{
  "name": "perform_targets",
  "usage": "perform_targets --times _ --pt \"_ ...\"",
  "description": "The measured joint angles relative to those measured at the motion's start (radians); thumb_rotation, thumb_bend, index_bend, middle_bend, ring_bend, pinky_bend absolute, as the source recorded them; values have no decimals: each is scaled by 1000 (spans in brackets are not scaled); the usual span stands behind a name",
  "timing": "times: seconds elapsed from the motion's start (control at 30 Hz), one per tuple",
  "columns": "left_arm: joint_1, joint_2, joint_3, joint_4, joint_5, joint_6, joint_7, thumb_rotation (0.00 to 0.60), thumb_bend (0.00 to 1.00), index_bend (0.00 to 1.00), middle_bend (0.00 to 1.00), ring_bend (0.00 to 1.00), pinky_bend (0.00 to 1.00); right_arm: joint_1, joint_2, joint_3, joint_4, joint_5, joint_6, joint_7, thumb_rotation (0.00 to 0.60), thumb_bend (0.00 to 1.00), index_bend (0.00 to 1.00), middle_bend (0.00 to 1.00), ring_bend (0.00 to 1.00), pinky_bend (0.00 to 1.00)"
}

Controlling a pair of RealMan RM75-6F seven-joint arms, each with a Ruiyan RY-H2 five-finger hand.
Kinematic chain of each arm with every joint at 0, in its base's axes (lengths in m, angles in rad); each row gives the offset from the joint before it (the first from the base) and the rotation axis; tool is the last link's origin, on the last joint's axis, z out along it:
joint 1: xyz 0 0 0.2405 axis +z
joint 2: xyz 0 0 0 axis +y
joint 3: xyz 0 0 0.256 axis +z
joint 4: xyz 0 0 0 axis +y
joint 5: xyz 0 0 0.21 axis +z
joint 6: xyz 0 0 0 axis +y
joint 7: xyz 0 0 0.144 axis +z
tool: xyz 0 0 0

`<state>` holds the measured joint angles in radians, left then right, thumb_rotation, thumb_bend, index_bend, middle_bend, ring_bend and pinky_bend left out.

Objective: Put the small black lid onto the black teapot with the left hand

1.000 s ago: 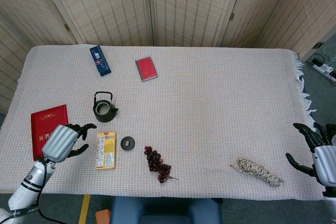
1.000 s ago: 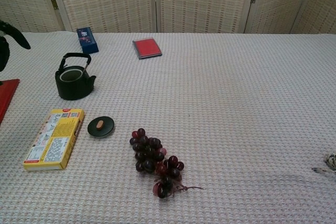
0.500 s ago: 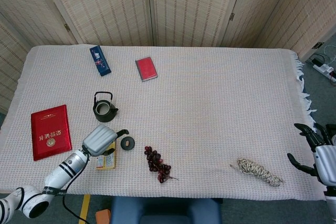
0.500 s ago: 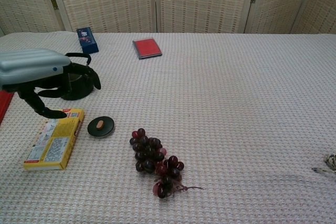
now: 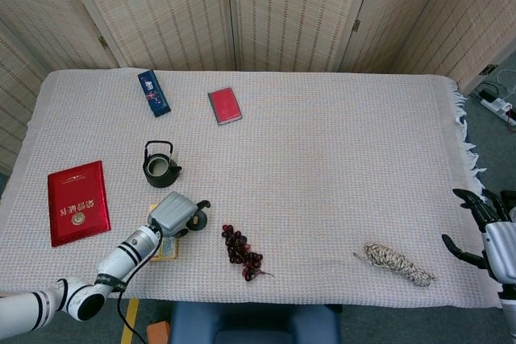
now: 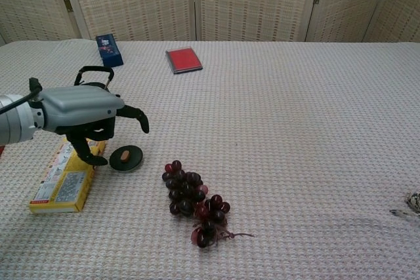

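One big table [image 5: 322, 142] filling most of both views, covered in a pale waffle-weave cloth [image 6: 295, 109] with a fringe hanging off the right edge. Woven bamboo-style screens [image 5: 242, 6] all along the back, plus a strip of grey floor and a power strip [image 5: 493, 105] off at about 2 o'clock in the head view.

Small black lid [image 6: 126, 158] flat on the cloth, brownish knob up, down at roughly 7 o'clock from table centre. Black teapot [image 5: 160, 167] just behind it at its 11 o'clock, upright, handle up, opening uncovered; mostly hidden behind the hand in the chest view, only the handle showing.

Left hand [image 6: 82, 111] hovering right over the lid's left side, fingers [image 6: 139, 117] spread and curled downward, holding nothing; a lower fingertip looks very close to the lid's left rim, can't tell whether it's touching. Partly over the yellow box [image 6: 65, 178] lying flat just left of the lid.

Right hand [image 5: 488, 227] over at the right edge of the table at about 4 o'clock, fingers apart, empty.

Rest of the stuff: bunch of dark grapes [image 6: 193, 204] near the lid at its 4 o'clock, red book [image 5: 77, 201] by the left edge, blue box [image 5: 153, 93] and small red booklet [image 5: 225, 105] toward the back, coil of speckled rope [image 5: 395, 262] near the front right.
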<state>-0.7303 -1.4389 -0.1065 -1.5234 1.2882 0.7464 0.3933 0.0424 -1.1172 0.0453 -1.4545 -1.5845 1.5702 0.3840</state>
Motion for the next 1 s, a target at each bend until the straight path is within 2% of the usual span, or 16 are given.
perform_targets --times 0.33,1.0 --pt "-16 -54 21 36 -63 22 36 600 207 252 952 991 1000 -7 -6 -2 15 4 6 14 600 303 129 201 296 81" --pt "-28 -99 42 109 -86 48 -2 600 211 369 957 998 1000 -17 -15 -4 38 8 13 35 600 303 130 201 296 81"
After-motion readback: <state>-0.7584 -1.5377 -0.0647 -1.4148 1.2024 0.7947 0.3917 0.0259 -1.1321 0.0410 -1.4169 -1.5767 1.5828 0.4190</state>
